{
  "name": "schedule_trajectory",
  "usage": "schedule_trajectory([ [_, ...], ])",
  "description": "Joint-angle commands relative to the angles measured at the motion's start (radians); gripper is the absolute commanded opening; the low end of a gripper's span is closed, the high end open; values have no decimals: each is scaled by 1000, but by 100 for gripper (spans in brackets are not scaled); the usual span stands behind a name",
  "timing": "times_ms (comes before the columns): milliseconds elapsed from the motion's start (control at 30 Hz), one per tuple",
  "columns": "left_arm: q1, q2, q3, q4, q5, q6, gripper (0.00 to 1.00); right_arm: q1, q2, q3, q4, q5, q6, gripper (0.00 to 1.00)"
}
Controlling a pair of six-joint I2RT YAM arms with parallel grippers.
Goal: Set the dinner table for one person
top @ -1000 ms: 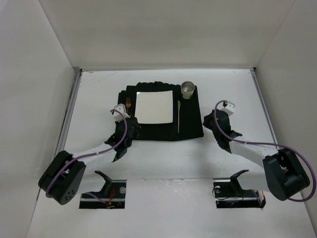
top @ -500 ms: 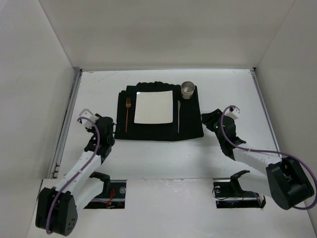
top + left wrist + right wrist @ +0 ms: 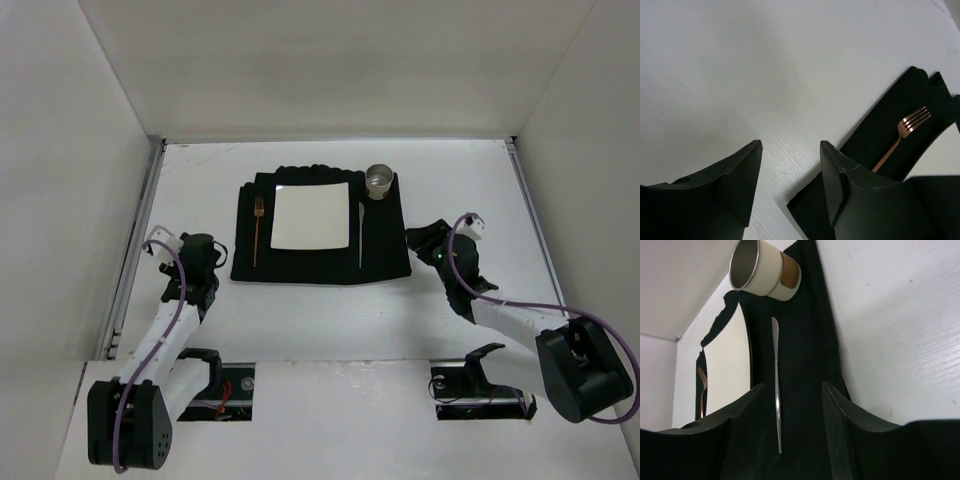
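On the dinner table [image 3: 330, 310] lies a black mat [image 3: 385, 250] with a square white plate [image 3: 312, 216] in its middle. A copper fork [image 3: 257, 230] lies on the mat left of the plate and a silver knife [image 3: 360, 235] right of it. A cup [image 3: 379, 181] stands at the mat's far right corner. My left gripper [image 3: 213, 256] hovers open just off the mat's left edge, holding nothing; its wrist view shows the fork [image 3: 900, 142] ahead. My right gripper [image 3: 416, 240] is open and holding nothing at the mat's right edge, facing the knife [image 3: 776, 405] and cup [image 3: 765, 270].
Thin metal rails [image 3: 135, 250] run along both sides of the table, with white walls rising behind and beside it. The two arm bases and dark mounting cut-outs [image 3: 210, 390] sit at the near edge.
The left arm has drawn back leftward off the mat, leaving the fork lying beside the plate. Both grippers have opened. The right gripper has stayed at the mat's right edge.
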Motion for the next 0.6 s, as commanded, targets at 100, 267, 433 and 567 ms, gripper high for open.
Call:
schedule_trajectory([
  [100, -36, 36, 63, 1, 6, 16, 49, -11, 28, 15, 72, -16, 0, 54],
  [267, -54, 42, 63, 1, 3, 31, 49, -5, 58, 33, 70, -38, -2, 54],
  [433, -86, 61, 81, 7, 0, 57, 48, -5, 73, 37, 70, -61, 4, 54],
  [567, -128, 100, 100, 19, -26, 65, 48, -5, 67, 35, 70, -47, -2, 55],
])
